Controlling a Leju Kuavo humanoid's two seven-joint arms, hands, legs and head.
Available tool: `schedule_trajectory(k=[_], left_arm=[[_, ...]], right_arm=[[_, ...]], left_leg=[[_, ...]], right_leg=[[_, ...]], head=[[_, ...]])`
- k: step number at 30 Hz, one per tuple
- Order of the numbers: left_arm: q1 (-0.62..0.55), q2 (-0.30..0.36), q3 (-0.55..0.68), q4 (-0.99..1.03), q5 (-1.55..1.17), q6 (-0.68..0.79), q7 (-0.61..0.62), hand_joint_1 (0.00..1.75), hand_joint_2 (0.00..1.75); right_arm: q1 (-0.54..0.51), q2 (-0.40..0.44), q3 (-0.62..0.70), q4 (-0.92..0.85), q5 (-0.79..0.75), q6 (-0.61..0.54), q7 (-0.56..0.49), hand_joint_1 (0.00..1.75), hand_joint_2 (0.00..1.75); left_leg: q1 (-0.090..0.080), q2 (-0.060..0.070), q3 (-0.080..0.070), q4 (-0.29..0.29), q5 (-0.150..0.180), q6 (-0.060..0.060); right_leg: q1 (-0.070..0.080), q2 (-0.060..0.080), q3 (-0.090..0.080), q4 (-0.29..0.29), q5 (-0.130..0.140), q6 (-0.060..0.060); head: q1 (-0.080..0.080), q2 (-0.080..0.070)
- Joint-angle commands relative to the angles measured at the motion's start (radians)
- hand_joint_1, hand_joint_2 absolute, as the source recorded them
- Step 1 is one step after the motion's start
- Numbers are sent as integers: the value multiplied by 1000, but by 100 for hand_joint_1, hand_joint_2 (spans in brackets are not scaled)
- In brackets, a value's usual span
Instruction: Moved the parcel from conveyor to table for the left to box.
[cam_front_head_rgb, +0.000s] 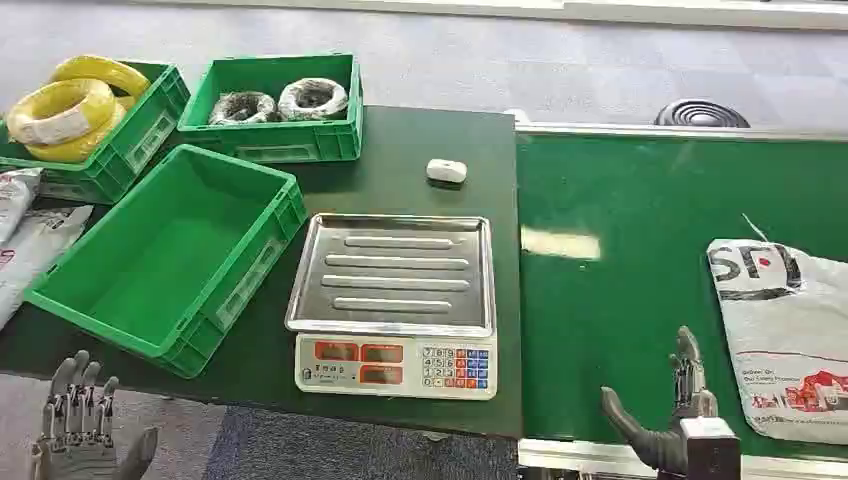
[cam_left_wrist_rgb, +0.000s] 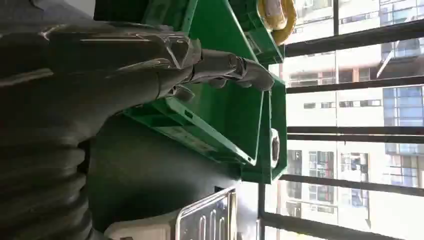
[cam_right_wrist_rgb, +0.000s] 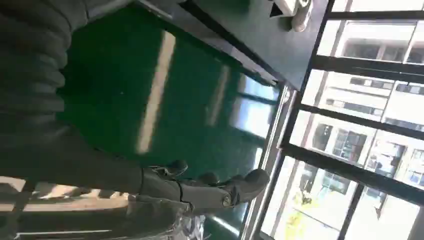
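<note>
A white and grey plastic parcel (cam_front_head_rgb: 790, 335) with red and black print lies on the green conveyor belt (cam_front_head_rgb: 620, 300) at the right edge. My right hand (cam_front_head_rgb: 670, 420) hovers open over the belt's near edge, just left of the parcel, fingers up and apart, holding nothing; the right wrist view shows its thumb and fingers (cam_right_wrist_rgb: 210, 192) spread over the belt. My left hand (cam_front_head_rgb: 80, 425) is open below the table's front left corner, in front of the empty green crate (cam_front_head_rgb: 170, 255). Its thumb (cam_left_wrist_rgb: 225, 67) points toward that crate (cam_left_wrist_rgb: 220, 115).
A weighing scale with a steel tray (cam_front_head_rgb: 395, 300) stands on the dark table (cam_front_head_rgb: 400, 160) between crate and belt. Behind it lies a small white object (cam_front_head_rgb: 446, 170). Two green crates at the back hold yellow cable coils (cam_front_head_rgb: 70, 105) and wrapped dark coils (cam_front_head_rgb: 280, 100). Grey bags (cam_front_head_rgb: 25, 240) lie far left.
</note>
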Motion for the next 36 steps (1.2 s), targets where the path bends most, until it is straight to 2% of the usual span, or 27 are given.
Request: schedule_trajectory(k=[1,3,4,5,6,9,11,14,17,20,22,23,27,29,31,32,36], left_arm=[[4,114,-102,76,29,128,43,0,175],[-8,146,-132,93,40,143,41,0,175],[-14,169,-161,110,52,148,38,0,175],[-28,191,-204,139,69,187,22,0,175],[-33,199,-224,150,72,207,15,0,175],[-30,207,-235,148,75,218,12,0,175],[-27,227,-260,143,90,245,14,0,175],[-32,230,-265,140,96,251,14,0,175],[-42,219,-261,134,96,259,19,0,175],[-47,199,-248,126,85,263,29,0,175],[-49,195,-247,125,81,261,32,0,175],[-51,196,-247,128,79,258,33,0,175],[-75,209,-246,153,69,235,36,0,175],[-86,204,-235,158,61,218,42,0,175],[-94,200,-222,158,54,204,46,0,175],[-95,198,-219,157,54,203,46,0,175],[-93,191,-204,149,49,191,52,0,175]], right_arm=[[-424,-177,-128,634,424,-238,191,0,175],[-617,-242,-152,935,418,-147,240,0,175],[-791,-343,-78,1145,577,-135,373,0,175],[-905,-449,-81,1348,603,-39,630,0,175],[-931,-490,-86,1363,605,0,610,0,175],[-923,-484,-97,1364,601,-8,602,0,175],[-912,-472,-117,1359,604,-49,594,0,175],[-904,-469,-136,1351,595,-63,570,0,175],[-907,-463,-179,1345,566,-57,530,0,175],[-930,-463,-162,1352,602,-63,554,0,175],[-940,-475,-154,1359,619,-44,578,0,175],[-941,-482,-148,1367,630,-14,611,0,175],[-900,-512,-127,1385,676,267,794,0,175],[-871,-512,-151,1387,662,349,819,0,175],[-856,-509,-156,1388,661,405,819,150,175],[-856,-506,-154,1386,663,409,819,169,175],[-867,-494,-156,1381,667,414,823,168,175]], left_leg=[[0,6,3,-4,1,2],[0,9,4,-3,2,2],[-1,11,5,-5,3,3],[-1,11,4,-6,4,4],[-3,13,4,-3,4,4],[-7,3,2,1,6,7],[-10,-10,-3,0,10,12],[-9,-8,0,-2,9,11],[-9,-9,-6,0,9,11],[-8,-5,-4,-4,10,11],[-9,-6,-7,0,8,11],[-9,-5,-7,-1,9,11],[-9,-7,-6,-1,9,11],[-9,-9,-6,-1,9,11],[-9,-9,-6,0,9,11],[-9,-9,-5,-2,9,11],[-8,-6,-5,-2,9,10]], right_leg=[[0,4,2,-5,3,-1],[0,7,2,-5,5,-1],[0,8,2,-7,7,0],[0,7,2,-8,9,-1],[-3,10,1,-5,9,0],[-7,0,-1,-2,8,4],[-9,-12,0,-3,7,7],[-8,-11,2,-5,7,6],[-9,-11,-3,-2,6,7],[-7,-9,-2,-6,9,4],[-9,-9,-5,-2,7,7],[-8,-9,-5,-3,7,6],[-8,-12,-3,-4,7,5],[-8,-13,-2,-3,6,7],[-9,-12,-3,-3,6,7],[-8,-13,-2,-4,7,6],[-7,-10,-2,-5,7,5]], head=[[0,0],[0,0],[0,0],[0,0],[0,0],[-2,0],[0,0],[0,0],[-1,0],[-1,0],[-1,0],[-1,0],[-1,0],[-1,0],[-2,0],[-1,0],[-1,0]])
